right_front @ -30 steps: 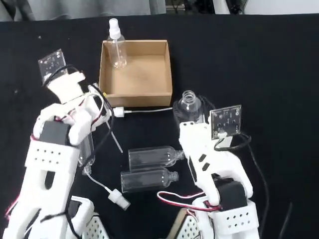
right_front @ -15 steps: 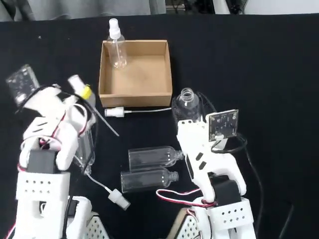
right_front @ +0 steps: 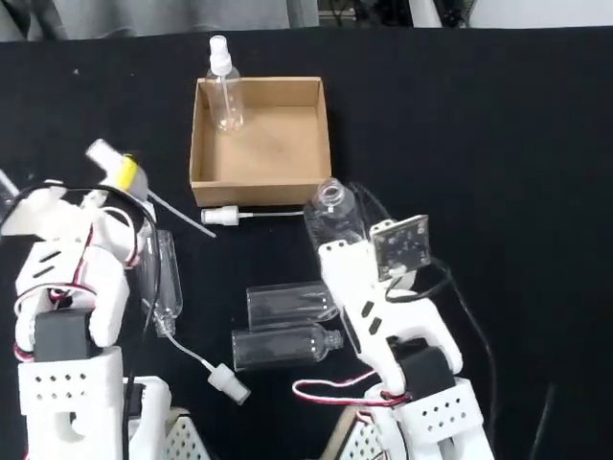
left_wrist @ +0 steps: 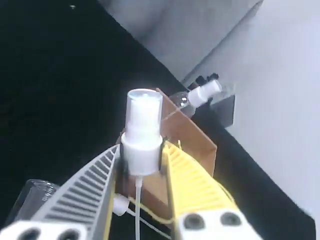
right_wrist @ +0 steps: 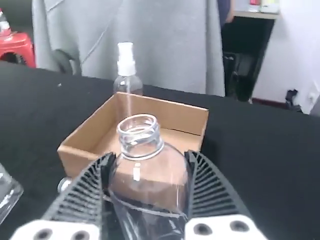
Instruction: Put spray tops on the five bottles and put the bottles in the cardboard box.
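My left gripper (right_front: 117,171) is shut on a white spray top (left_wrist: 142,135), held up above the table left of the cardboard box (right_front: 261,144); its dip tube (right_front: 180,216) slants down toward the box. My right gripper (right_wrist: 147,162) is shut on an open clear bottle (right_front: 334,215), tilted, neck up, just in front of the box's near right corner. One capped bottle (right_front: 226,96) leans in the box's far left corner. Two open bottles (right_front: 287,303) (right_front: 285,346) lie side by side between the arms. Another bottle (right_front: 165,278) lies beside the left arm.
A loose spray top (right_front: 220,216) lies along the box's front wall, its tube running right. Another spray top (right_front: 230,384) with a tube lies near the left arm's base. The black table to the right is bare.
The left arm has swung left and back, carrying the spray top up and away from the box front. The right arm has shifted its bottle left, tilting it.
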